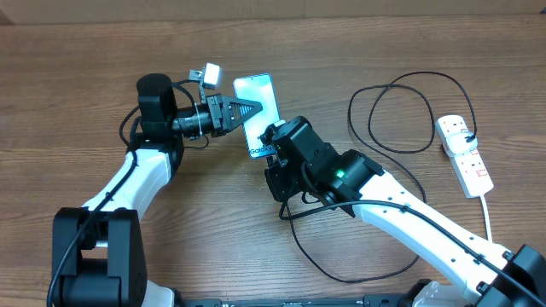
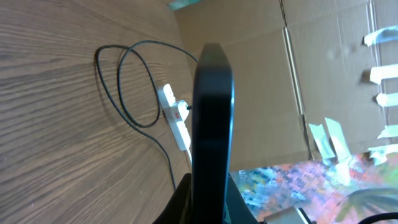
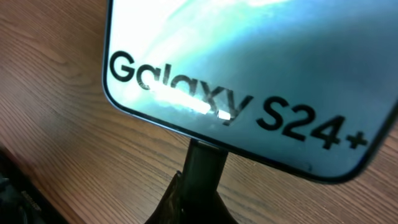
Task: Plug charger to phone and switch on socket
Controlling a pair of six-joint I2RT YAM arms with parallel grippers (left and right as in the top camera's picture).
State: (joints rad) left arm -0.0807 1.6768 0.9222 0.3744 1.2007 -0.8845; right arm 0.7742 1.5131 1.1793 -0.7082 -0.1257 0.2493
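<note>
The phone [image 1: 258,109] with its light blue "Galaxy S24+" screen is held by my left gripper [image 1: 249,109], which is shut on its left edge. In the left wrist view the phone [image 2: 211,124] shows edge-on between the jaws. My right gripper [image 1: 271,147] is shut on the charger's black plug tip [image 3: 205,167], which meets the phone's bottom edge [image 3: 249,74]. The black charger cable [image 1: 401,111] loops across the table to the white socket [image 1: 465,153] at the right. The socket also shows in the left wrist view [image 2: 174,121].
A small white block [image 1: 210,75] sits on the left wrist to the left of the phone. The socket's thick white cord [image 1: 488,213] runs toward the front right. More black cable [image 1: 341,264] curves under the right arm. Cardboard walls [image 2: 267,74] stand behind the table.
</note>
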